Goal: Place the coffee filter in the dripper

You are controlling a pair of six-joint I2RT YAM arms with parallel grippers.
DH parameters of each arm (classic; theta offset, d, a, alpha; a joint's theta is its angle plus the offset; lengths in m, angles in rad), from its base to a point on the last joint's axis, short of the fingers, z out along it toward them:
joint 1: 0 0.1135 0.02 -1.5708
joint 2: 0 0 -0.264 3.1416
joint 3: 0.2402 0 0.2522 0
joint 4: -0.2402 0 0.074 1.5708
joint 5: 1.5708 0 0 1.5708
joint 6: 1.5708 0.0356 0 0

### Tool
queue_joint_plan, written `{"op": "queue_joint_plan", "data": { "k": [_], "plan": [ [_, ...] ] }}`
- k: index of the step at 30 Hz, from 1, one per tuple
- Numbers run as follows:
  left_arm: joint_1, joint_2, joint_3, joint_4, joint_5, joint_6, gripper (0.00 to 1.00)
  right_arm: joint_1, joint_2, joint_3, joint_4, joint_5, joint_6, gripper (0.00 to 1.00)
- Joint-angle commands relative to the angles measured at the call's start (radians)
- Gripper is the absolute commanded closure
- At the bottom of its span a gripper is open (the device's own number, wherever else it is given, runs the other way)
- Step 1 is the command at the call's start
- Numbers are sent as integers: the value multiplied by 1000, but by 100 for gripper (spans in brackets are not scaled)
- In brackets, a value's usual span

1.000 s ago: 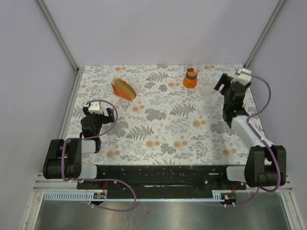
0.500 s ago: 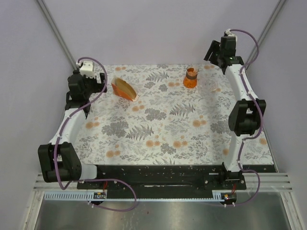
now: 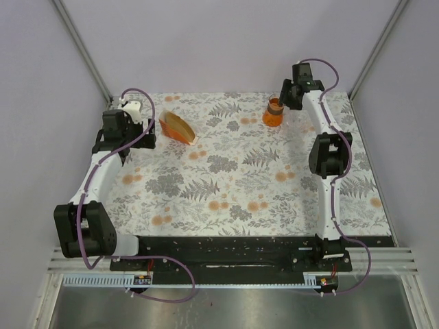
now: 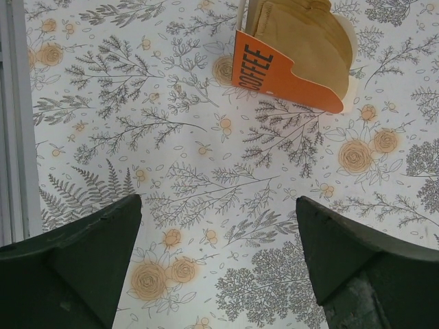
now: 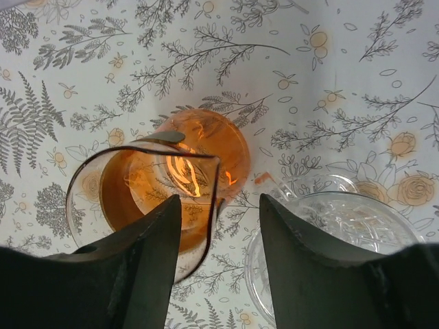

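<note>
The dripper (image 3: 273,112) stands at the far right of the table, a clear cone (image 5: 89,199) on an orange base (image 5: 206,140). My right gripper (image 3: 285,96) hangs just above it. In the right wrist view that gripper (image 5: 219,202) is open with a narrow gap, the cone's right rim lying under the gap, untouched. No coffee filter shows on its own; tan papers (image 4: 302,34) stand stacked in the orange holder (image 4: 274,68) (image 3: 178,128). My left gripper (image 3: 145,129) (image 4: 218,202) is wide open and empty, a short way left of the holder.
A clear round glass piece (image 5: 343,233) lies on the floral cloth just right of the dripper, under my right finger. The table's metal left edge (image 4: 14,103) runs close by the left gripper. Grey walls close off the far and side edges.
Both arms have moved. The left gripper rose beside the holder; the right came over the dripper and its jaws narrowed.
</note>
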Motion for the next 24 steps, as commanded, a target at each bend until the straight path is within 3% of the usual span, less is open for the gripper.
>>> {"op": "queue_joint_plan", "data": {
  "k": [1,4,11,18,24],
  "plan": [
    [6,5,60,-15,-36,-2,1,18,-63,-13,49,-39,-26,44],
    [6,4,60,-16,-35,-2,1,28,-20,44,47,-28,-35,48],
    [6,-5,66,-38,-61,22,1,67,-6,91,-11,-5,-34,99],
    [6,-30,83,-68,-24,33,1,171,-223,-180,21,13,-11,100],
    [4,-56,103,-138,53,48,1,281,-532,-657,203,82,86,100]
  ]
}}
